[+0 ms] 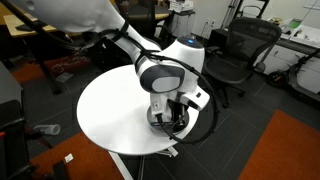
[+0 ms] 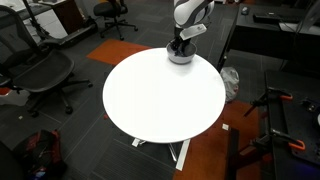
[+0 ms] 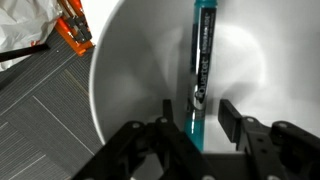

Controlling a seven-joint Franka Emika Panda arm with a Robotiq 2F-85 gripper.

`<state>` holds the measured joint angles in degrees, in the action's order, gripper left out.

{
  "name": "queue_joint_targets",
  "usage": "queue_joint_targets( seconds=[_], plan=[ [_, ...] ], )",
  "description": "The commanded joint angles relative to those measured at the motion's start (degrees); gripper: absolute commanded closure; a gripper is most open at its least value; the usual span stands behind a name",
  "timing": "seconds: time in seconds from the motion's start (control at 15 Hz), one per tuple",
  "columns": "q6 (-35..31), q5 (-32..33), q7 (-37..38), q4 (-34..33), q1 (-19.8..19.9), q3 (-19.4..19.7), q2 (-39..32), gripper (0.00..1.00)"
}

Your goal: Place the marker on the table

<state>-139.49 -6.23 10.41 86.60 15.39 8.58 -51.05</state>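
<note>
The marker (image 3: 200,50), dark with a teal-green end, lies inside a pale bowl (image 3: 120,90) in the wrist view. My gripper (image 3: 198,115) is open, lowered into the bowl with one finger on each side of the marker's teal end, the left finger closer. In both exterior views the gripper (image 1: 172,112) (image 2: 181,44) reaches down into the bowl (image 1: 160,120) (image 2: 181,57), which stands near the edge of the round white table (image 1: 110,110) (image 2: 160,100). The marker is hidden in both exterior views.
Black office chairs (image 1: 240,50) (image 2: 40,70) stand around the table. Grey carpet, an orange tool (image 3: 75,35) and a white bag (image 3: 25,25) lie on the floor beside the table edge. An orange-red floor patch (image 1: 285,150) is nearby.
</note>
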Motion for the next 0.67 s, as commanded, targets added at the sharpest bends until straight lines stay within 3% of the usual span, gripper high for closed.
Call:
queue_joint_targets(
  seconds=[0.0, 0.2, 0.6],
  plan=[
    [0.77, -0.71, -1.86, -3.34, 0.98, -0.39, -1.87, 0.8],
    [0.89, -0.59, -1.71, -3.76, 0.93, -0.34, -1.98, 0.99],
    [1.13, -0.63, -1.08, -0.16, -0.17, -0.52, 1.81, 0.95]
  ],
)
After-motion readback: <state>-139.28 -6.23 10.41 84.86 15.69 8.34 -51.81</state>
